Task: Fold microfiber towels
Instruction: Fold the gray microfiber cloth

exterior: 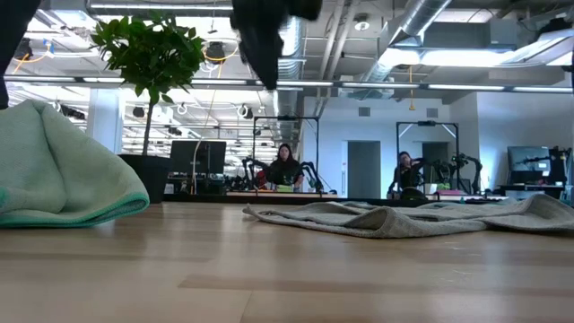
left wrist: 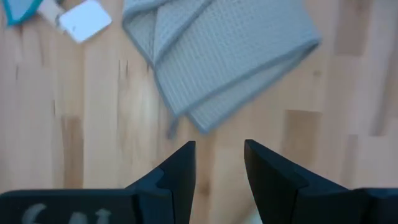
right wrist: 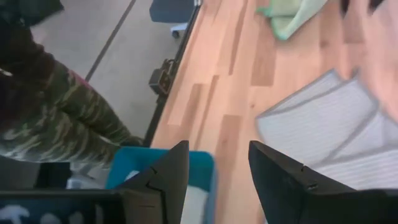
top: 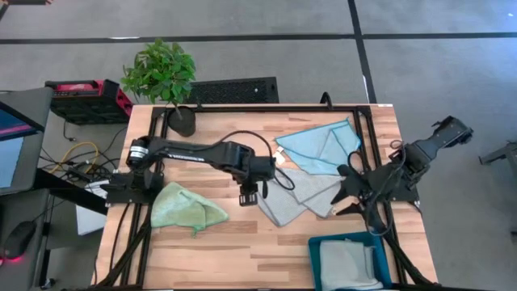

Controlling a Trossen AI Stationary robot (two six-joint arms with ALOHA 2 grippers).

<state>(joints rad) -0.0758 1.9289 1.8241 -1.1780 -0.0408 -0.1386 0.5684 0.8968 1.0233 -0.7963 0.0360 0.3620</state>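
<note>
A crumpled grey towel [top: 300,194] lies mid-table, with a light blue towel [top: 319,144] spread just beyond it and a bunched light green towel [top: 187,208] to the left. My left gripper [top: 248,196] hangs open above the bare wood, pointing down, just short of the grey towel's near-left corner [left wrist: 202,124]. The light blue towel's white tag [left wrist: 84,22] lies farther off. My right gripper [top: 349,194] is open and raised at the grey towel's right side, just beyond the teal bin [right wrist: 202,167]. Another grey towel [top: 347,265] lies in that bin.
A potted plant [top: 166,81] stands at the table's far left corner. The teal bin [top: 317,246] sits at the near right edge. A person in camouflage trousers [right wrist: 56,112] stands beside the table near the bin. Bare wood [top: 242,250] lies along the near edge.
</note>
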